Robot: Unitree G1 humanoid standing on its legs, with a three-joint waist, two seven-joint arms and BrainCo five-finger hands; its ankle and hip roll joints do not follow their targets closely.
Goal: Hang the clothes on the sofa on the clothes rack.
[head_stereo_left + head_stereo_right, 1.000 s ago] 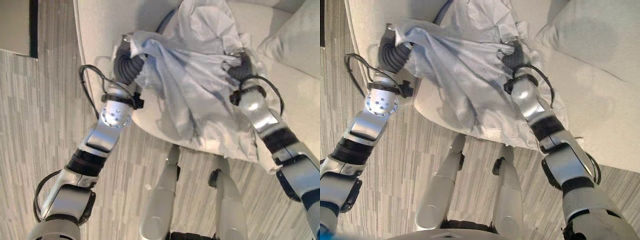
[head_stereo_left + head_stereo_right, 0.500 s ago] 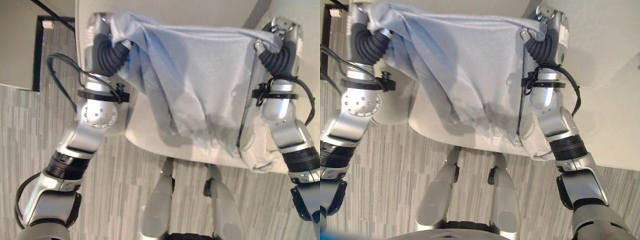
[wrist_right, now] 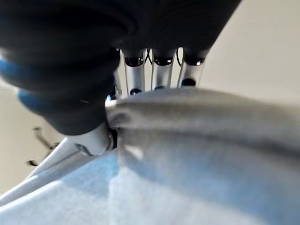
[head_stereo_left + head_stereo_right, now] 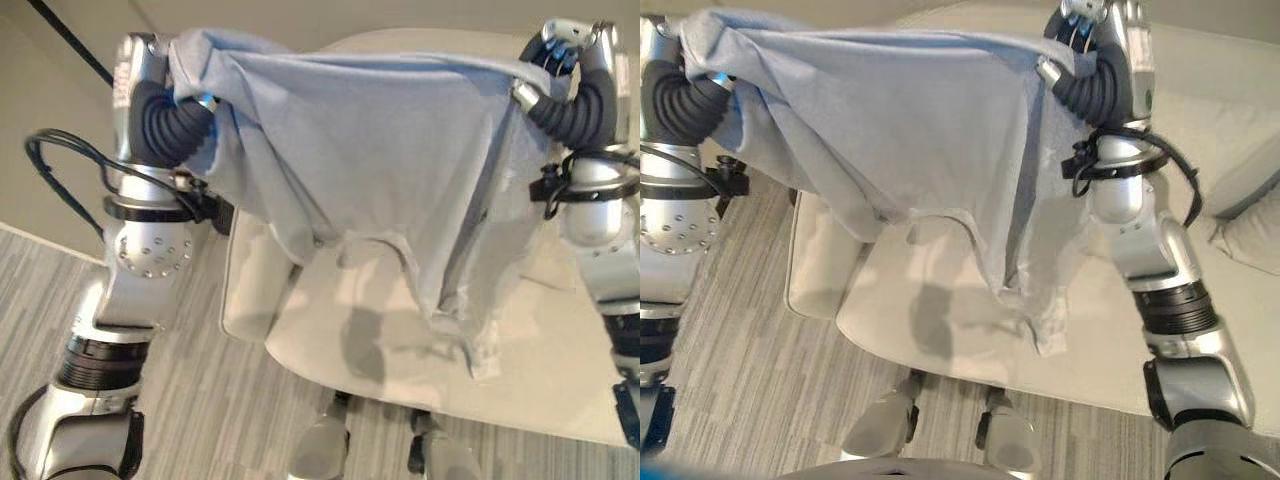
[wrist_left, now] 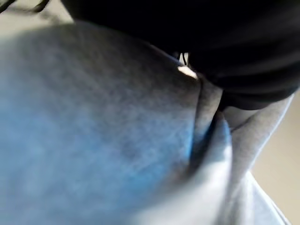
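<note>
A light grey-blue shirt [image 4: 380,160] hangs spread out in the air above the cream sofa seat [image 4: 400,330]. My left hand [image 4: 150,80] holds one upper corner, where the cloth is bunched into it and draped over its dark cover [image 5: 243,56]. My right hand [image 4: 570,55] grips the other upper corner, with its fingers [image 3: 159,70] curled over a rolled fold of the shirt [image 3: 201,122]. The top edge runs nearly taut between the two hands, and the shirt's lower part dangles clear of the seat.
A cream cushion [image 4: 1250,220] lies on the sofa at the right, before the backrest [image 4: 1210,100]. Grey striped floor [image 4: 200,420] runs in front of the sofa. A beige surface with a black line [image 4: 60,150] lies at the left.
Both hands have risen with the shirt, lifting it off the sofa and stretching it wide. The camera has tilted up, so the whole picture has shifted.
</note>
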